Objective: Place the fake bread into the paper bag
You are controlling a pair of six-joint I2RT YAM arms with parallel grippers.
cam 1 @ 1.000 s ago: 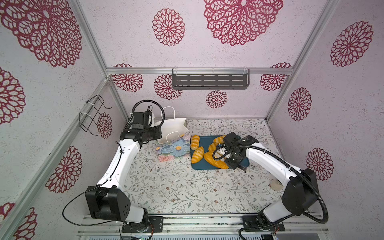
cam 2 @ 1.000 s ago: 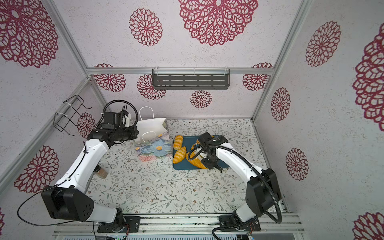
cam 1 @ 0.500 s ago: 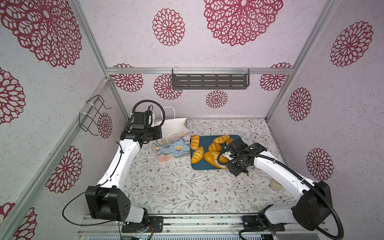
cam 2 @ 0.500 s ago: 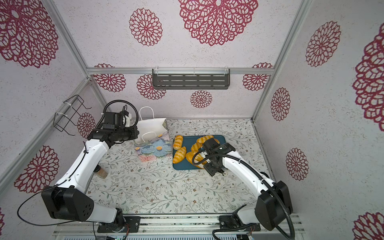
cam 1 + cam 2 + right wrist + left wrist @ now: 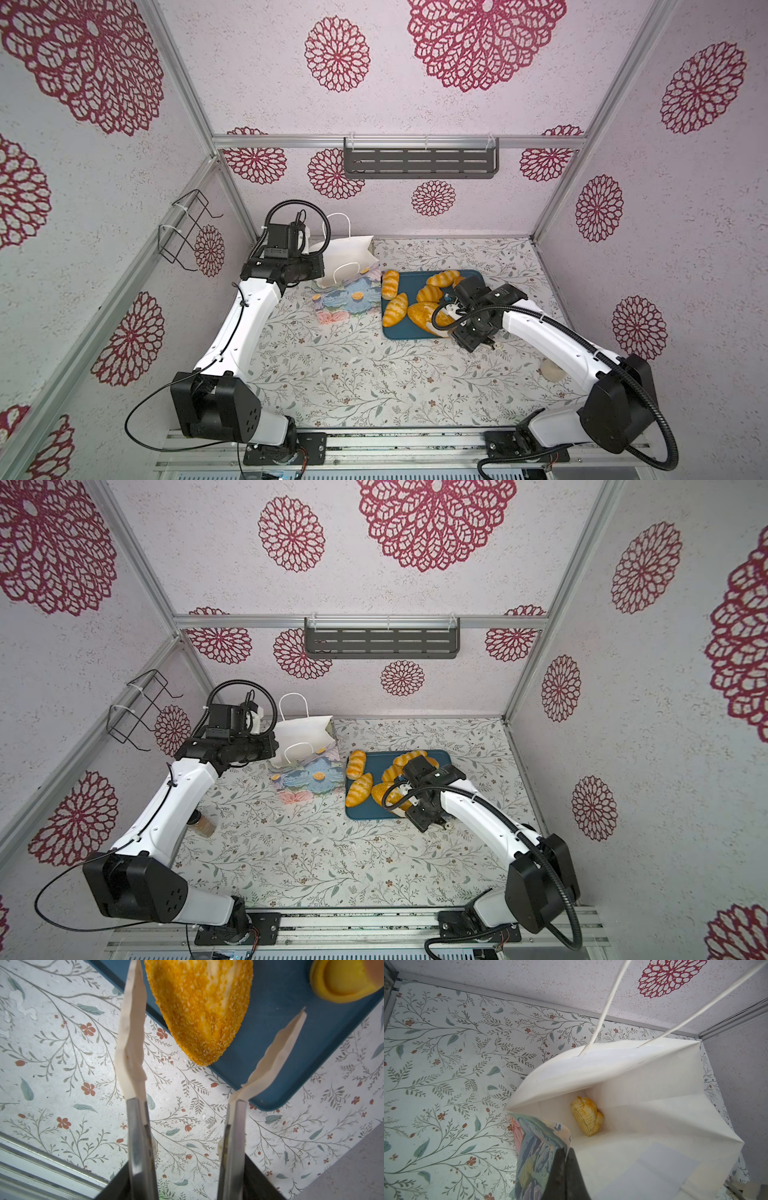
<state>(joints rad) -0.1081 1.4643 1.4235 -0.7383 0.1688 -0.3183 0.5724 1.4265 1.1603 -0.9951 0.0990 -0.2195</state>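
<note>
Left wrist view: the white inside of the paper bag [image 5: 643, 1088], with one piece of fake bread [image 5: 586, 1119], apparently a croissant shape, lying on its floor. Neither top view shows this piece. The left gripper [image 5: 565, 1154] is pinched together on the bag's printed rim.

Right wrist view: the right gripper [image 5: 187, 1176] clasps the cream-tipped tongs [image 5: 131, 1047], whose arms stand apart and flank the tapered end of the oval loaf [image 5: 203, 1007]. The loaf lies on the teal tray [image 5: 280, 1032], with a round bun [image 5: 342, 980] near it.

Both top views: the bag stands at the far left of the table [image 5: 332, 374]. The tray lies just to its right and carries striped rolls [image 5: 395, 309]. The left arm reaches far, its wrist bent over the bag. The right arm stretches leftward, its gripper low at the tray's near right corner.
</note>
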